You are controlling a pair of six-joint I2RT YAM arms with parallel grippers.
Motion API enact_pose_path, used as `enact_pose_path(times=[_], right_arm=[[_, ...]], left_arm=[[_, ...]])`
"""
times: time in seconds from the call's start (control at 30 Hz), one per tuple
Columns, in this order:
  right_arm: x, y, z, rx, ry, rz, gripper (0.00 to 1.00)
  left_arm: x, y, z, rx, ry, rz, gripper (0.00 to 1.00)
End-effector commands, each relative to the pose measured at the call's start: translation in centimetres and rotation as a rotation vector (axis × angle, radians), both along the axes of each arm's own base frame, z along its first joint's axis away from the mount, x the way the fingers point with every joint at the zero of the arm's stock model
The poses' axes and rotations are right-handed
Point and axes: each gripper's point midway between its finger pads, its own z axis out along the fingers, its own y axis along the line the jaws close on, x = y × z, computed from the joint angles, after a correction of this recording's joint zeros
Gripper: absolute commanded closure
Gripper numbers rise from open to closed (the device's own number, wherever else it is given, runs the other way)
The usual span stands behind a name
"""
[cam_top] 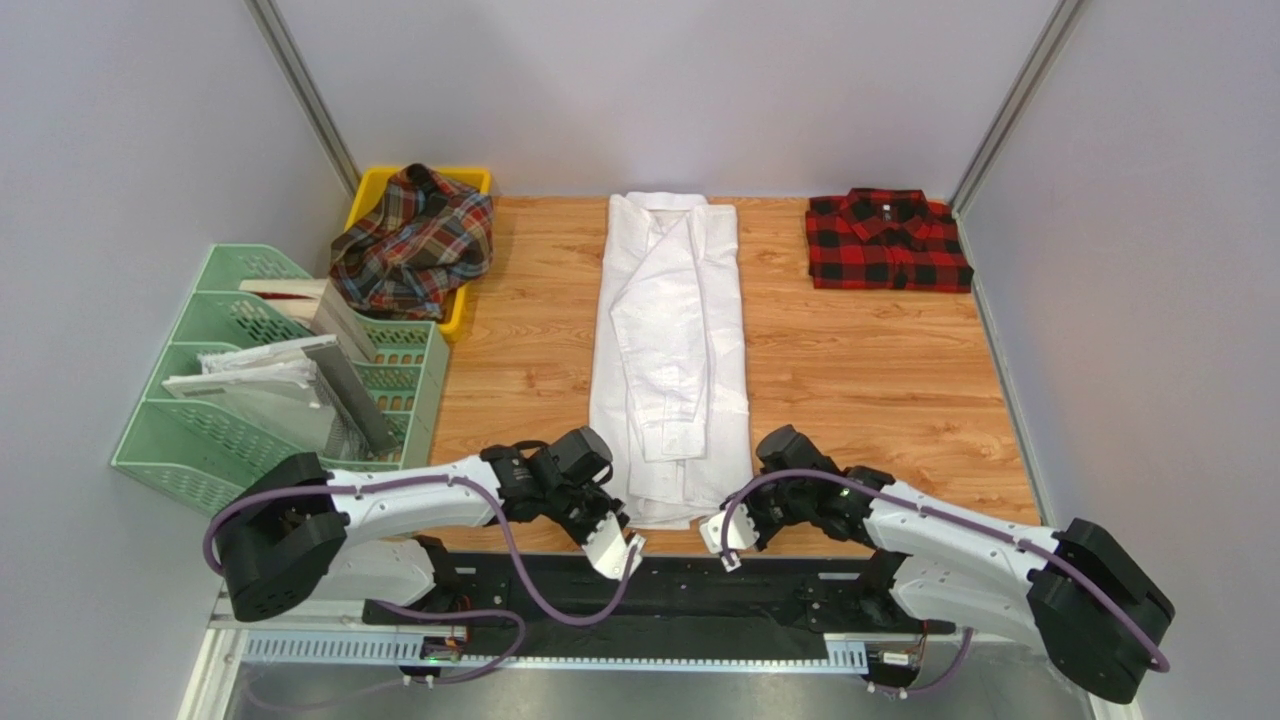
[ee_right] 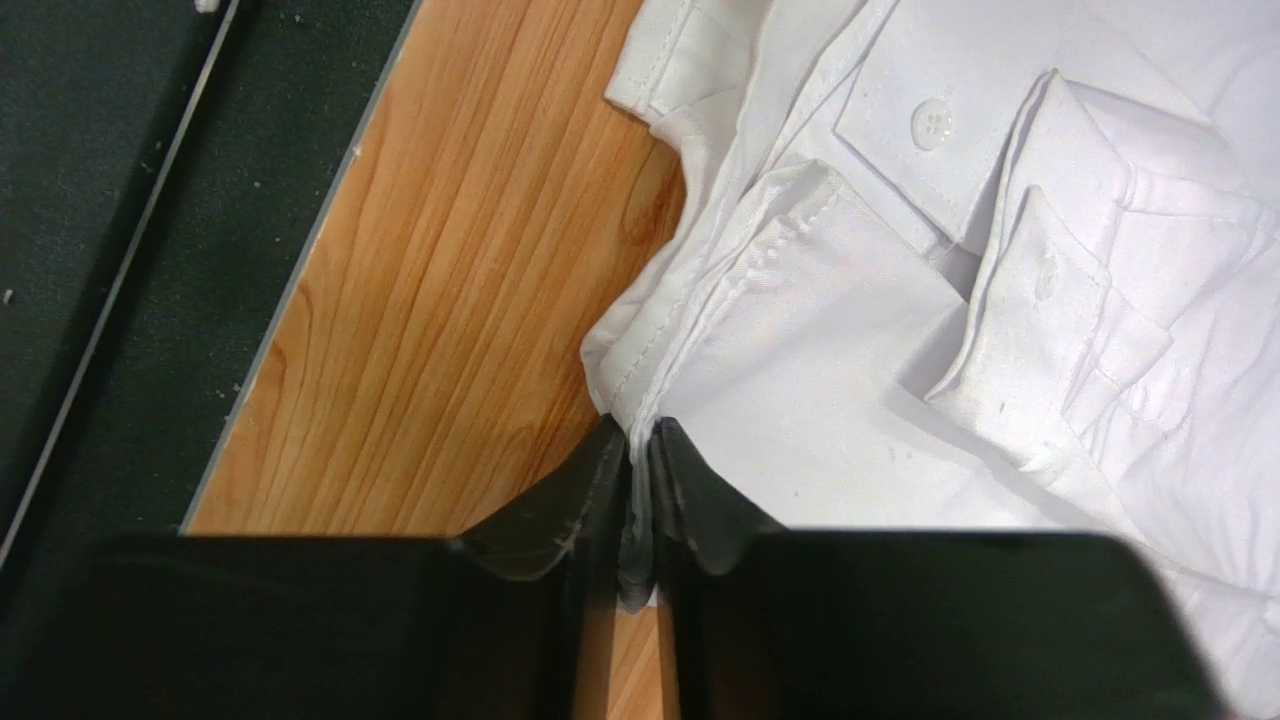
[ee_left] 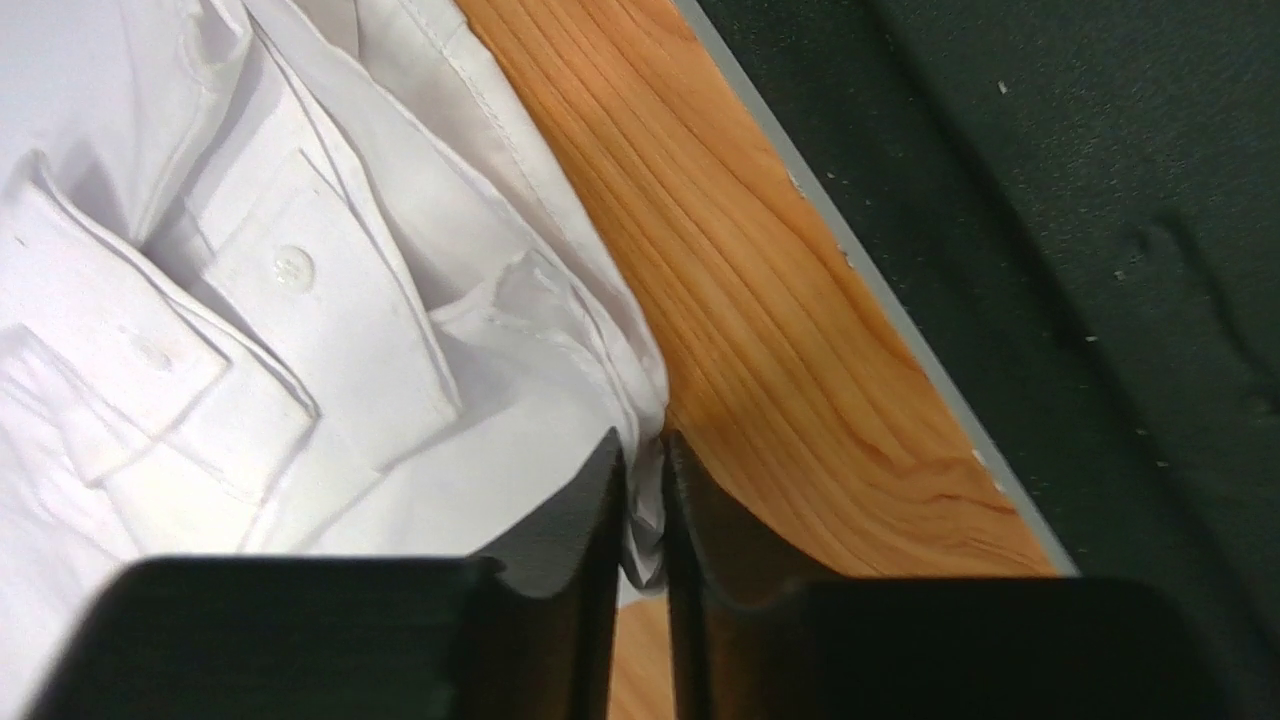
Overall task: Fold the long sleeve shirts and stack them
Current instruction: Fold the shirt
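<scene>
The large white shirt (cam_top: pixel 669 338) lies in a long narrow strip down the middle of the wooden table, sleeves folded in, collar at the far end. My left gripper (cam_top: pixel 613 518) is shut on its near left hem corner (ee_left: pixel 643 495). My right gripper (cam_top: pixel 739 510) is shut on its near right hem corner (ee_right: pixel 640 450). The red-and-black checked shirt (cam_top: pixel 885 239) lies folded at the far right. The tartan shirt (cam_top: pixel 412 237) lies crumpled in a yellow bin (cam_top: pixel 458 306) at the far left.
A green file rack (cam_top: pixel 203 443) holding thin white sheets and folders stands at the left. The table's near edge (ee_left: pixel 887 300) borders a dark mat (ee_left: pixel 1082 225) close behind both grippers. Grey walls close in the sides and back.
</scene>
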Motion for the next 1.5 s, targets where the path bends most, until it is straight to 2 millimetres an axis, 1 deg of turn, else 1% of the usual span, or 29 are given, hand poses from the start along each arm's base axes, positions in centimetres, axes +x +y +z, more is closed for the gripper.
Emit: enact_pose_path(times=[0.0,0.03,0.1,0.13,0.2,0.23,0.3,0.33,0.4,0.43,0.5,0.67,0.7,0.93,1.0,1.03,1.07,1.1,1.13,1.17,1.2,1.23,1.27,1.3,1.33,1.37,1.4,1.43,1.47], right_arm=[[0.2,-0.6,-0.7,-0.042,-0.009,-0.029,0.92],[0.2,-0.5,-0.5,-0.041,-0.011,-0.032,1.0],[-0.1,0.0,0.0,-0.03,0.009,-0.051,1.0],[-0.1,0.3,0.7,-0.019,0.01,-0.06,1.0],[-1.5,0.3,0.8,-0.048,0.033,-0.039,1.0],[-2.3,0.4,1.0,-0.047,0.056,-0.049,1.0],[-4.4,0.6,1.9,-0.029,0.059,-0.005,1.0],[-5.2,0.5,2.1,-0.03,0.08,-0.016,1.0],[-7.1,0.7,3.8,-0.004,0.098,0.02,1.0],[-7.4,0.8,4.3,0.008,0.109,0.015,1.0],[-7.3,0.8,5.2,0.015,0.12,-0.029,1.0],[-5.0,0.7,6.5,0.042,0.083,-0.12,1.0],[-4.6,1.0,7.0,0.054,0.077,-0.126,1.0],[-3.6,1.7,7.7,0.077,0.063,-0.128,1.0],[-2.0,1.9,8.8,0.109,0.043,-0.15,1.0],[-0.8,2.4,10.3,0.141,0.017,-0.149,1.0],[1.0,2.1,10.6,0.144,0.035,-0.189,1.0],[2.1,2.0,11.1,0.149,0.032,-0.206,1.0],[3.4,2.0,11.5,0.142,0.01,-0.196,1.0],[5.7,2.0,12.5,0.155,0.012,-0.232,1.0],[6.9,2.0,12.5,0.152,0.017,-0.241,1.0],[8.3,2.2,13.2,0.164,0.002,-0.244,1.0],[10.6,2.2,14.9,0.199,-0.03,-0.261,1.0],[12.3,2.5,13.7,0.173,0.001,-0.266,1.0],[13.7,2.5,13.9,0.177,-0.007,-0.272,1.0],[15.6,1.9,13.8,0.182,-0.006,-0.296,1.0],[17.8,2.3,13.8,0.181,-0.001,-0.306,1.0],[19.1,2.3,13.3,0.175,0.005,-0.312,1.0],[20.6,2.0,13.2,0.178,0.001,-0.327,1.0]], left_arm=[[1.1,-0.8,0.2,-0.024,-0.034,0.041,0.88],[1.0,-0.9,0.4,-0.03,-0.027,0.041,0.94],[0.2,-0.8,0.7,-0.018,0.019,0.037,1.0],[-0.2,-1.0,1.4,-0.031,0.029,0.03,1.0],[-2.7,-0.4,1.6,-0.01,0.086,-0.026,1.0],[-3.5,-0.5,2.5,-0.034,0.087,-0.033,1.0],[-6.3,0.2,2.8,-0.013,0.117,-0.088,1.0],[-7.1,0.2,4.0,-0.05,0.138,-0.065,1.0],[-8.5,0.7,5.0,-0.065,0.175,-0.071,1.0],[-8.6,0.6,6.0,-0.105,0.173,-0.062,1.0],[-8.4,1.1,6.6,-0.107,0.158,-0.049,1.0],[-6.8,0.8,8.5,-0.162,0.117,-0.003,1.0],[-6.3,0.7,8.7,-0.17,0.11,0.009,1.0],[-5.0,-0.2,9.4,-0.185,0.093,0.01,1.0],[-3.4,-0.4,10.3,-0.216,0.077,0.037,1.0],[-2.4,-0.9,11.3,-0.23,0.073,0.05,1.0],[-1.5,-1.1,11.9,-0.236,0.069,0.061,1.0],[0.2,-0.9,12.4,-0.247,0.078,0.104,1.0],[1.9,-1.7,13.4,-0.247,0.075,0.119,1.0],[3.1,-1.9,13.8,-0.25,0.063,0.123,1.0],[5.2,-1.7,14.3,-0.266,0.069,0.168,1.0],[7.2,-2.6,14.8,-0.265,0.074,0.182,1.0],[8.7,-2.8,14.9,-0.261,0.061,0.184,1.0],[10.9,-2.5,15.1,-0.268,0.06,0.222,1.0],[13.4,-3.2,14.9,-0.263,0.065,0.241,1.0],[15.2,-3.4,15.0,-0.265,0.05,0.245,1.0],[17.3,-2.8,14.8,-0.262,0.046,0.277,1.0],[19.6,-3.3,14.1,-0.249,0.054,0.289,1.0],[20.8,-3.2,13.6,-0.238,0.063,0.302,1.0]])
